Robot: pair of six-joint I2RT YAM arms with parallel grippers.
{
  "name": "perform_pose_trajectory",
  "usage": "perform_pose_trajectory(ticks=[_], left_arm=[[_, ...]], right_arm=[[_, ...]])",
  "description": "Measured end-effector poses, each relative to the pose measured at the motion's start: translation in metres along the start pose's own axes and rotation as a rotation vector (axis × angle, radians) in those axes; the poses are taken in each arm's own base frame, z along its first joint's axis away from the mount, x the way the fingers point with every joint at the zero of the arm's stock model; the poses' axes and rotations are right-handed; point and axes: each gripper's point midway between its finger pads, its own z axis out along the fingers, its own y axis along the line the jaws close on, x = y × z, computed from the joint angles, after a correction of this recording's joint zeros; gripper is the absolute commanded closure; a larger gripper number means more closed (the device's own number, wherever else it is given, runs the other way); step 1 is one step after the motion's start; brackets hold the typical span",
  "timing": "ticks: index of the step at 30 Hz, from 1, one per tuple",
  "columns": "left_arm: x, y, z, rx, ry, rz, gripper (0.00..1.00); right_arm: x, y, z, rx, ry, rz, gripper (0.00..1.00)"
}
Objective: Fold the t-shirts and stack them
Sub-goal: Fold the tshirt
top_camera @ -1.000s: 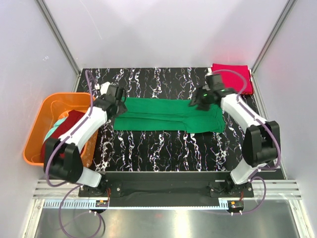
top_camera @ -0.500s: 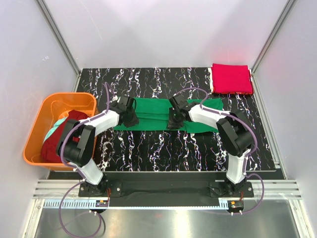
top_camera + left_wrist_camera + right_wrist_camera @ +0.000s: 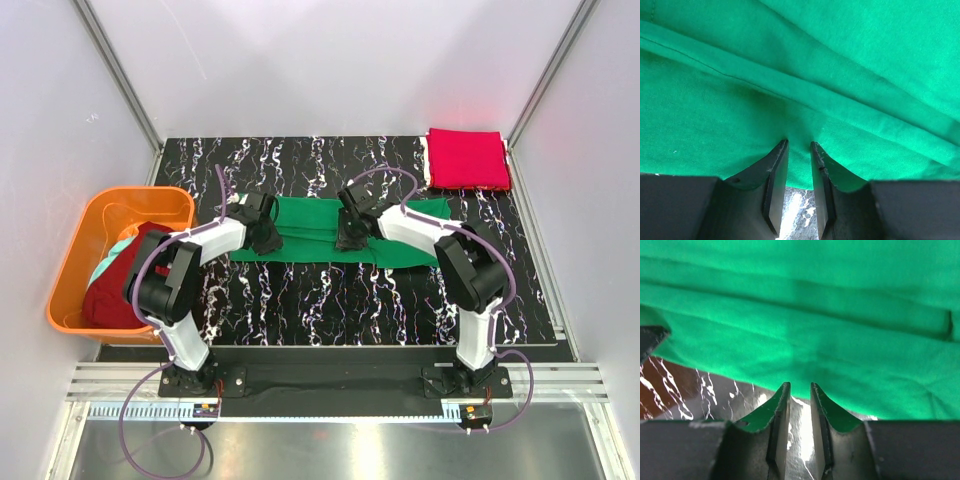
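— Where is the kelly green cotton t-shirt (image 3: 305, 228)?
— Lying left to right across the middle of the black marbled table (image 3: 330, 300). The left gripper (image 3: 799, 145) is narrow and is just inside its near hem. The right gripper (image 3: 799, 385) is narrow too, with its tips at that hem, but I cannot tell if it holds the cloth.
— And the others?
— A dark maroon tee (image 3: 110, 298) and a pale teal garment (image 3: 113, 254) lie in the orange plastic basket (image 3: 66, 275) on the left. A folded crimson red tee (image 3: 467, 160) is in the far right corner.

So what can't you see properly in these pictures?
- Teal cloth: top view, mostly under the maroon shirt in the basket; its kind is unclear.
- Green shirt: top view, the left arm and right arm cover parts; wrist views cut it at the edges.
- Right pincer: right wrist view, it reaches the hem; whether cloth is between is unclear.
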Motion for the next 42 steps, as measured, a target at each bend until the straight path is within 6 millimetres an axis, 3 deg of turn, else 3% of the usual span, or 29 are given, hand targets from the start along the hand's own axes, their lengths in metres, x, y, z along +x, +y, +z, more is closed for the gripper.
perform_pose_trajectory(ticks=[4,9,12,16,21,24,28,30,33,38,42], left_arm=[[0.0,0.0,0.0,-0.002,-0.002,0.0,0.69],[-0.001,0.001,0.0,-0.005,-0.003,0.0,0.69],[-0.001,0.001,0.0,-0.007,-0.006,-0.001,0.69],[-0.002,0.002,0.001,-0.01,-0.013,-0.003,0.7],[-0.003,0.002,0.001,-0.013,-0.019,-0.003,0.7],[-0.003,0.003,-0.002,-0.02,-0.025,0.01,0.66],[-0.002,0.001,-0.02,-0.01,-0.034,0.046,0.6],[-0.004,-0.015,-0.032,0.047,-0.054,0.075,0.6],[-0.002,-0.056,-0.045,0.175,-0.068,0.13,0.64],[0.027,-0.153,-0.052,0.416,-0.054,0.254,0.68],[0.064,-0.196,-0.034,0.49,-0.003,0.301,0.64]], right_arm=[[-0.007,-0.001,0.01,0.022,-0.011,0.0,0.68],[-0.008,-0.015,0.021,0.07,-0.01,0.004,0.68],[-0.018,-0.021,0.022,0.088,-0.037,0.002,0.67],[-0.047,-0.029,0.021,0.121,-0.109,-0.012,0.64],[-0.104,-0.025,0.026,0.114,-0.211,-0.022,0.62],[-0.123,-0.025,0.018,0.112,-0.238,-0.029,0.53],[-0.115,-0.032,-0.009,0.13,-0.218,-0.05,0.42],[-0.103,-0.039,-0.036,0.13,-0.208,-0.049,0.41],[-0.084,-0.057,-0.081,0.089,-0.211,-0.008,0.38],[-0.088,-0.162,-0.14,0.148,-0.295,0.224,0.29],[-0.076,-0.219,-0.148,0.179,-0.287,0.359,0.3]])
